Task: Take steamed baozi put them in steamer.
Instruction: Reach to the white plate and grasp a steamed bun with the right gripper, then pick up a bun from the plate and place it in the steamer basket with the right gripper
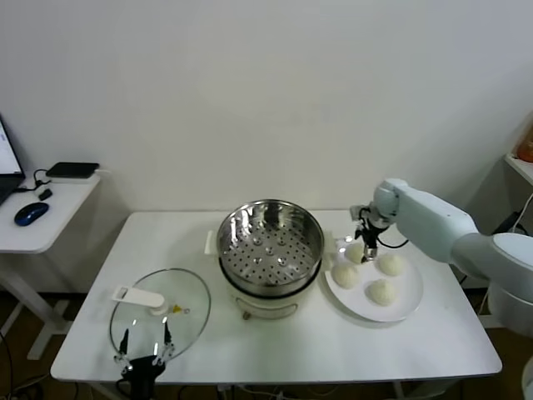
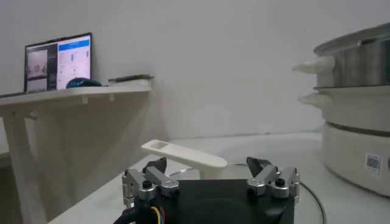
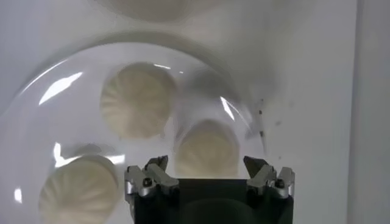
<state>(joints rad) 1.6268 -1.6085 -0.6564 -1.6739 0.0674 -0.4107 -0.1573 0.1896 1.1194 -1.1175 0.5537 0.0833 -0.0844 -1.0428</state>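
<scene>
Right hand [image 3: 207, 173] wide open above a baozi [image 3: 207, 149].

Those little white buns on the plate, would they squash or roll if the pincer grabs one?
The creamy-white pleated dough bun between the open right pincer fingers looks soft, so probably dents easily. Its domed top may slip; the flat base on the white plate likely resists rolling.

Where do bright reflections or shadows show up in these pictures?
Right wrist view: white glare streaks on the plate, and a soft shadow beside the bun between the open right pincer tips. Head view: the steamer gleams.
</scene>
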